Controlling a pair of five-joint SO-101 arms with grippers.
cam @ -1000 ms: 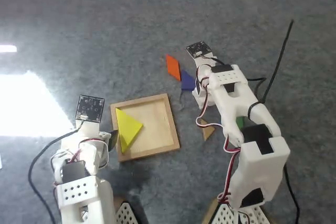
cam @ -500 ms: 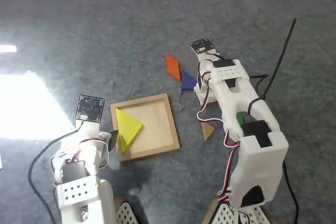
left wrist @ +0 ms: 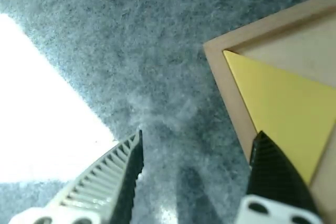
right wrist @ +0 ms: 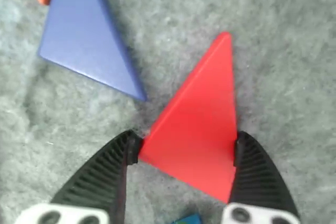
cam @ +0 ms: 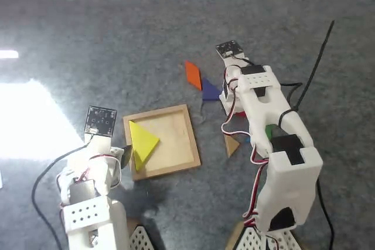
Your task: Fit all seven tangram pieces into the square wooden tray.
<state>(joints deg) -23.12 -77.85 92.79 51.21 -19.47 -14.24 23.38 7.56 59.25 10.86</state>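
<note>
While the right gripper (right wrist: 185,141) is clamping a red triangle (right wrist: 202,111), the left gripper (left wrist: 199,136) is hovering open. The wooden tray (left wrist: 227,83) is holding one yellow triangle (left wrist: 283,108).

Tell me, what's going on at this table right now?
Two robot arms are working on a tangram puzzle. The right gripper has its fingers pressed against two sides of the red triangle, which lies on the grey mat beside the blue triangle. The left gripper hangs open at a corner of the wooden tray. The yellow triangle sits in the tray; the orange piece and a brown triangle lie outside it.
</note>
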